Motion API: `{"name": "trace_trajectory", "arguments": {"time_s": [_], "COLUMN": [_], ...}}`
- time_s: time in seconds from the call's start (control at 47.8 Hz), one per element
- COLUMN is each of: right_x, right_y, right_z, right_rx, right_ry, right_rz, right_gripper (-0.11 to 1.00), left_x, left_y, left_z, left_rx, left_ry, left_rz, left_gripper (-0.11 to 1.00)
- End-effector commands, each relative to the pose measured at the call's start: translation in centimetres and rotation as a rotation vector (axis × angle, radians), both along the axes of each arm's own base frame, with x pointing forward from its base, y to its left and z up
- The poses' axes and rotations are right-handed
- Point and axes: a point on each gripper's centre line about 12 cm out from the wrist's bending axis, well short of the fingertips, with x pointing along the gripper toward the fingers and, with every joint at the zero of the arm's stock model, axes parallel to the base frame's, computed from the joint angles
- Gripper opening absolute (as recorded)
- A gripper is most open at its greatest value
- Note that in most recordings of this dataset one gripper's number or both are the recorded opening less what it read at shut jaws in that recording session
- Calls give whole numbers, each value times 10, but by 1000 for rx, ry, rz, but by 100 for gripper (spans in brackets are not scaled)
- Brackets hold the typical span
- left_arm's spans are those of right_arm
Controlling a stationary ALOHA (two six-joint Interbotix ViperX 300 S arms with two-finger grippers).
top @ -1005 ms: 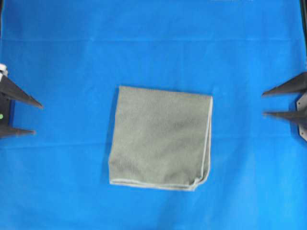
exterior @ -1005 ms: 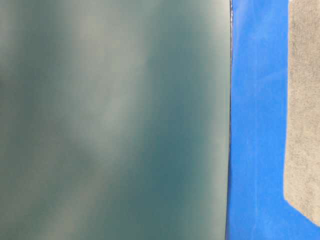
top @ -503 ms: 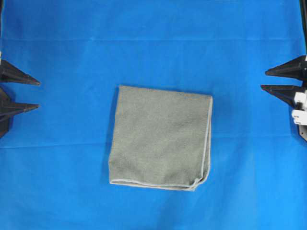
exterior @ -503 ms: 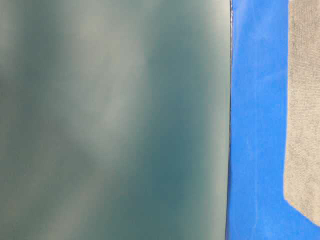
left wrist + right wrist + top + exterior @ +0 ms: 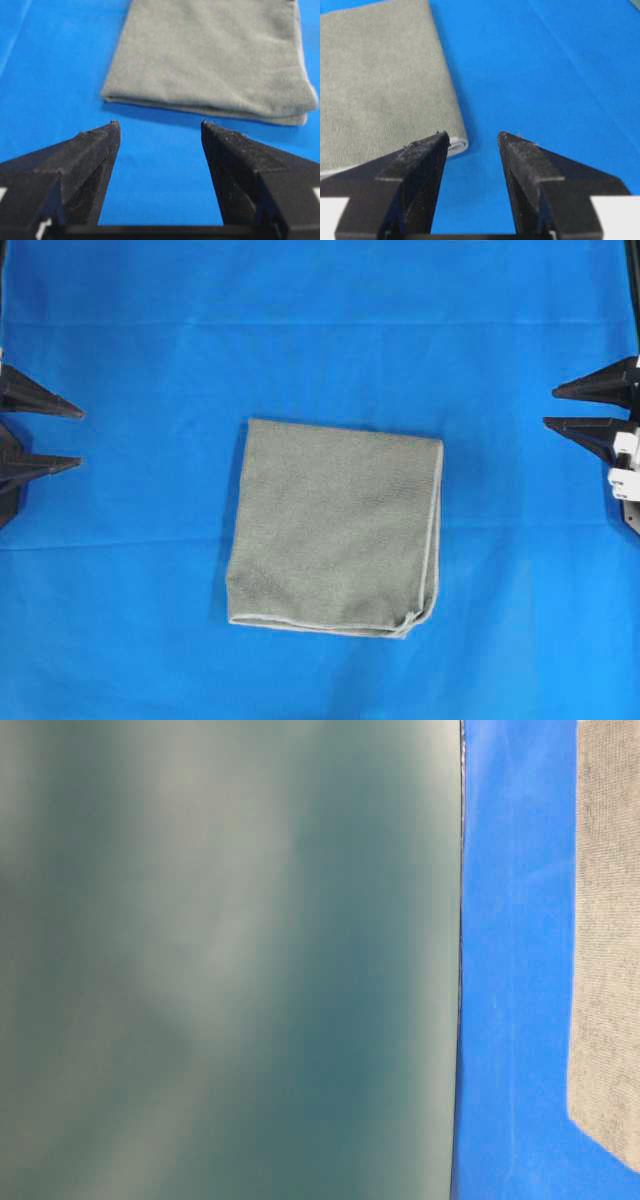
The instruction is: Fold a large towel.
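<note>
Moved since a second ago: both claws, not the towel (image 5: 335, 528). Same spot for the towel, same shape, lying flat in the middle of the blue sheet (image 5: 320, 330) on the surface. Folded over already, it seems, with a thin pale hem down its right side and along its near edge, and layers peeking out at the near right corner.

Left of the towel, well apart from it: the left claw (image 5: 80, 437), slid up the picture from where it was, then stopped. Spread wide, nothing between its two black tips. From its own camera, towel edge lying ahead of the left claw (image 5: 160, 127), not touching.

Right of the towel, also well apart: the right claw (image 5: 550, 407), slid up too, then stopped. Spread wide and empty as well. From its camera, towel corner just beyond one tip of the right claw (image 5: 472, 137).

Probably means letting go is done and both claws are backing off. Looks like folding finished, or nearly so.

Beside the towel in the table-level view, a strip of the blue sheet, then a blurry grey-green surface.
</note>
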Motion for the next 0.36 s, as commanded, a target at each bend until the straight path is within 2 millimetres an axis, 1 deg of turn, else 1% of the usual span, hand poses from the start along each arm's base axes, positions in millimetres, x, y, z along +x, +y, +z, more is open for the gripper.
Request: {"name": "trace_trajectory", "arguments": {"time_s": [0.0,0.335], "right_x": [3,2], "right_y": [0,1], "right_z": [8,14], "right_rx": [0,4], "right_ry": [-20,-45], "right_rz": [2,5], "right_gripper": [51,51], "left_x": [1,0], "left_y": [0,0], "left_z": [6,8], "left_rx": [-2,-3], "left_ry": [-14,-23], "left_rz": [1,2], "left_gripper": [64,64]}}
